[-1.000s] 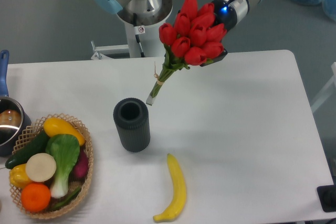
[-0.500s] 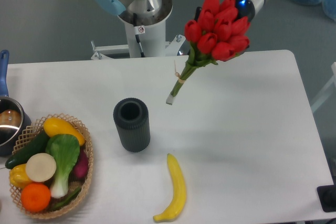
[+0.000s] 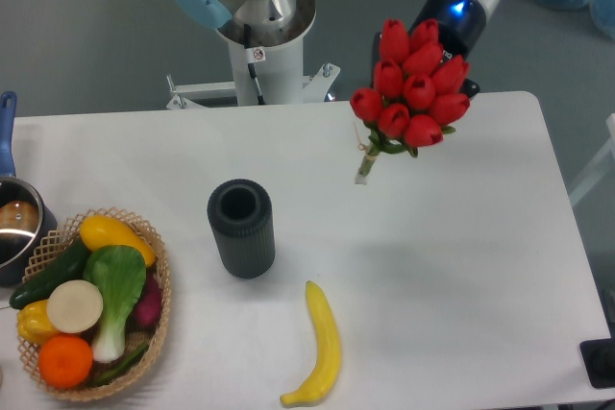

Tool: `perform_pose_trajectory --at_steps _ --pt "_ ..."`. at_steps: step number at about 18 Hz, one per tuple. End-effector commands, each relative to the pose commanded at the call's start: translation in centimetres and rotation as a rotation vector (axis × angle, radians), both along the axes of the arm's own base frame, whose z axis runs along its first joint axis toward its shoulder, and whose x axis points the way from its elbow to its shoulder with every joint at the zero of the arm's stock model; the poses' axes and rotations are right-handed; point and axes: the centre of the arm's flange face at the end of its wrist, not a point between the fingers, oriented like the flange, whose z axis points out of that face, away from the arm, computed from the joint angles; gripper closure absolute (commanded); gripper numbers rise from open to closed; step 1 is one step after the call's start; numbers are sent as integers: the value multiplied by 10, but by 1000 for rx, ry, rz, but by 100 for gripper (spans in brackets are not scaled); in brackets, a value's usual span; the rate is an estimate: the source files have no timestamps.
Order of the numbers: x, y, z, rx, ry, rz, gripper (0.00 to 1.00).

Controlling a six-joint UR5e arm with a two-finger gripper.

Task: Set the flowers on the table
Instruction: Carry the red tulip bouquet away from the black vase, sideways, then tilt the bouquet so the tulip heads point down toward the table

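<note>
A bunch of red tulips, the flowers (image 3: 411,86), hangs in the air above the far right part of the white table (image 3: 461,237). The red buds crowd toward the camera and hide nearly all of the gripper (image 3: 452,64) behind them, so its fingers cannot be seen and how far they are spread cannot be told. The bunch does sit right against the tool and touches nothing else. Only a short length of green stem and the pale stem end show, poking out below and to the left of the buds, well above the tabletop.

The arm enters from the top edge, where most of it is cut off. Its silver wrist section with a blue light and black end slants down and to the left into the bouquet. The robot's white base column stands behind the table's far edge, left of the flowers.

On the table, a dark ribbed cylinder vase (image 3: 241,228) stands upright left of centre, well apart from the flowers. A banana (image 3: 323,345) lies near the front edge. A wicker basket (image 3: 161,280) of vegetables and fruit sits at front left, and a pot (image 3: 17,223) is partly cut off at the left edge.
</note>
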Motion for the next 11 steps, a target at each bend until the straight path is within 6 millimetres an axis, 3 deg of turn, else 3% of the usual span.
perform_pose_trajectory --at_steps 3,7,11 --pt "0 -3 -2 -109 43 25 59" --pt "-5 -13 21 -310 162 95 60" --pt "-21 -21 6 -495 268 92 60"
